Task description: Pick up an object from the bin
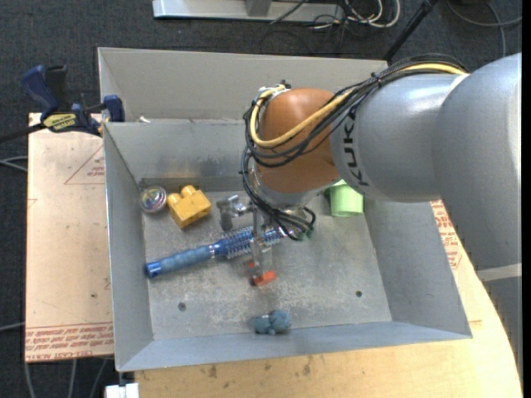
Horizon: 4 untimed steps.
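Observation:
My gripper (246,239) reaches down under the arm's orange cover at the middle of the bin. It is open, with one finger (231,211) behind and one finger (259,259) in front of the bristled head of a blue brush (191,256). The brush lies flat, its handle pointing to the front left. A small red-orange piece (263,279) lies just in front of the near finger. A yellow block (189,206) sits to the left of the gripper, beside a small silver and purple round thing (153,199).
A light green object (346,200) lies at the right, partly under the arm. A small grey-blue lump (272,323) rests by the bin's front wall. The arm covers the bin's back right part.

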Each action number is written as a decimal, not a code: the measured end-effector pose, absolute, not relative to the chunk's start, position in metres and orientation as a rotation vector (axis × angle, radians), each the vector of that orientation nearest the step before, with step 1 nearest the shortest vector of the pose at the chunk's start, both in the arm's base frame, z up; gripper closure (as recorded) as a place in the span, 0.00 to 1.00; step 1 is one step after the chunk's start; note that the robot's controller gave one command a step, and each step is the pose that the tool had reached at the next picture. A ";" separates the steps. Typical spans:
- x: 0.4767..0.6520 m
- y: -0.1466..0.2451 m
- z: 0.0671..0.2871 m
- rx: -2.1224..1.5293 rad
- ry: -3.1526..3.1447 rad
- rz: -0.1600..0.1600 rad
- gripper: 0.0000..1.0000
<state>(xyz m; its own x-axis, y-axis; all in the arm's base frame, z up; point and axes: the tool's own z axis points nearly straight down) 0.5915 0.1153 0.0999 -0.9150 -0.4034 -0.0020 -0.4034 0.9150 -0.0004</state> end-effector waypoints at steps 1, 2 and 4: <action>0.580 0.118 0.069 -0.564 3.091 0.003 0.00; 0.580 0.119 0.069 -0.561 3.090 0.003 0.00; 0.581 0.119 0.104 -0.557 3.088 0.002 1.00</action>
<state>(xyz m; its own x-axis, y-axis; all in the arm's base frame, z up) 0.5808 0.1194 0.1037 -0.9370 -0.3494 -0.0043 -0.3494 0.9370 0.0003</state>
